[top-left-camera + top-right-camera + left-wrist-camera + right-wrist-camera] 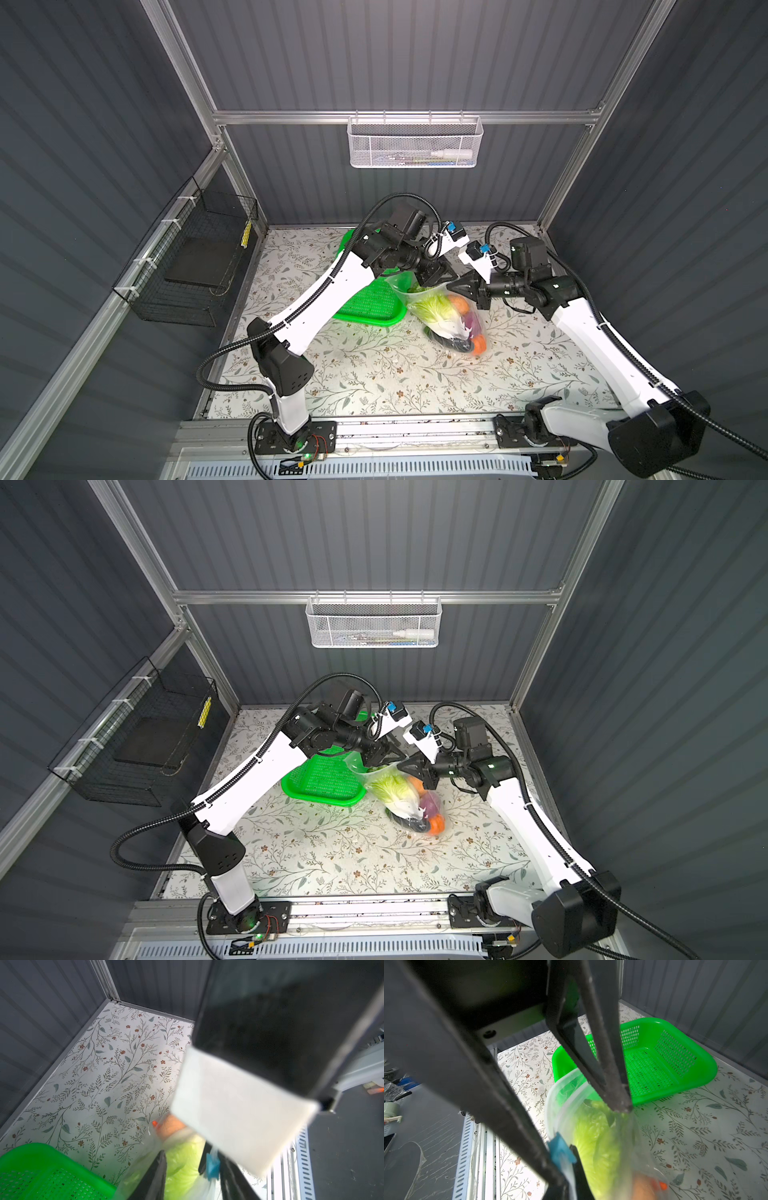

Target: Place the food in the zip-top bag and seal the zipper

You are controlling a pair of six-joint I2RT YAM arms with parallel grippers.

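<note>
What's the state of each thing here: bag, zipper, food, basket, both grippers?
bag: top lifted, bottom on the table.
zipper: unsealed, lips apart, slider at one end.
food: inside the bag.
basket: empty, on the table.
right gripper: shut on the bag's rim by the slider.
left gripper: jaws apart at the bag's mouth, grip unclear.

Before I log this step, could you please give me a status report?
Right hand shut on zip-top bag mouth edge. Left hand at blue slider, grip unclear. Food inside bag, zipper open. Nothing in the way.
</note>
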